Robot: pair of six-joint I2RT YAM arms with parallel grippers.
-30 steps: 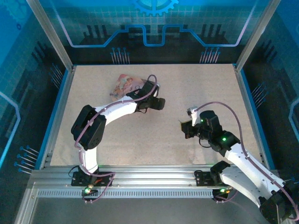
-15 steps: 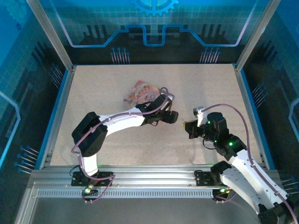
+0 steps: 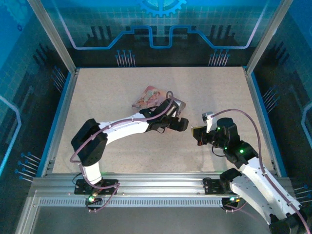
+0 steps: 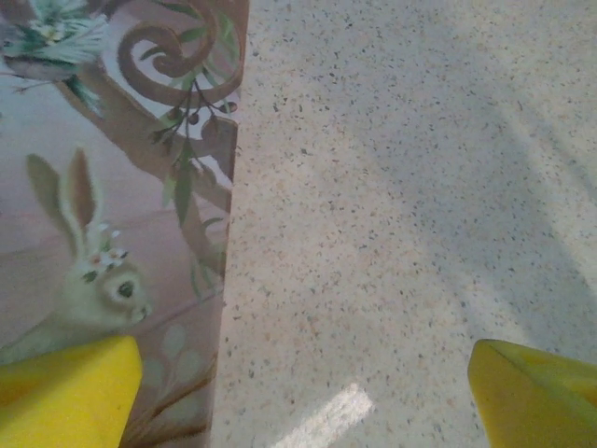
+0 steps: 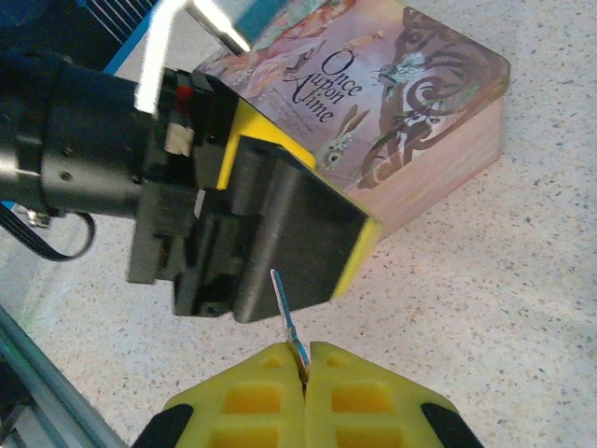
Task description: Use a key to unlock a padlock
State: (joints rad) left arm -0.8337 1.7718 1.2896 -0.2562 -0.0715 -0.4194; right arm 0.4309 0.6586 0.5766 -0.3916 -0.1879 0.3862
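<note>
Left gripper (image 4: 298, 399) jaws wide apart, empty, at the pink tin (image 5: 401, 103). Right gripper (image 5: 304, 375) pinches the key (image 5: 285, 313), blade toward the left gripper. Padlock's place can't be told: locate it, then bring your key in slowly, keeping it straight
</note>
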